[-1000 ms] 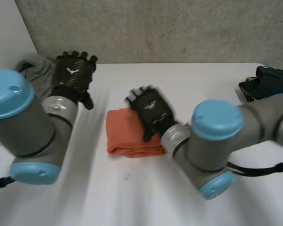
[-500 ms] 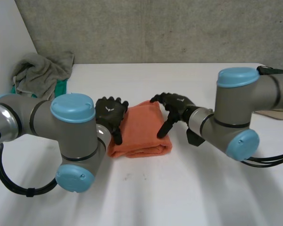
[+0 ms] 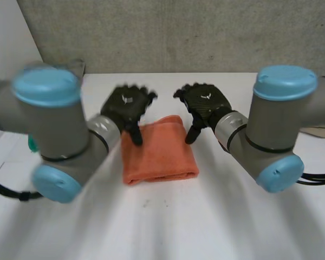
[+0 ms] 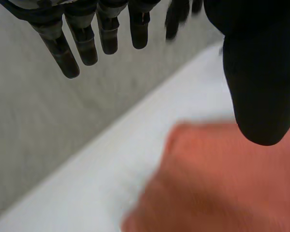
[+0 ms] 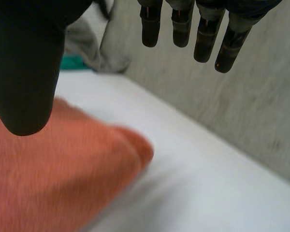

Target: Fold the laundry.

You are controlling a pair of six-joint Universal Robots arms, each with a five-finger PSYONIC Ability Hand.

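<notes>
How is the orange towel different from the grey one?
The orange towel lies folded flat on the table, by the left hand and right hand. The grey towel is a crumpled heap by the wall, away from them. Both are cloth.

This looks like a robotics lab or test cell, not a home. A bare grey concrete wall [image 3: 179, 32] backs a plain white table [image 3: 168, 227], with a white panel [image 3: 8, 32] at one side. The left arm [image 3: 49, 127] and right arm [image 3: 279, 122], grey-jointed with light-blue caps, flank a folded orange cloth [image 3: 160, 154] lying on the table.
</notes>
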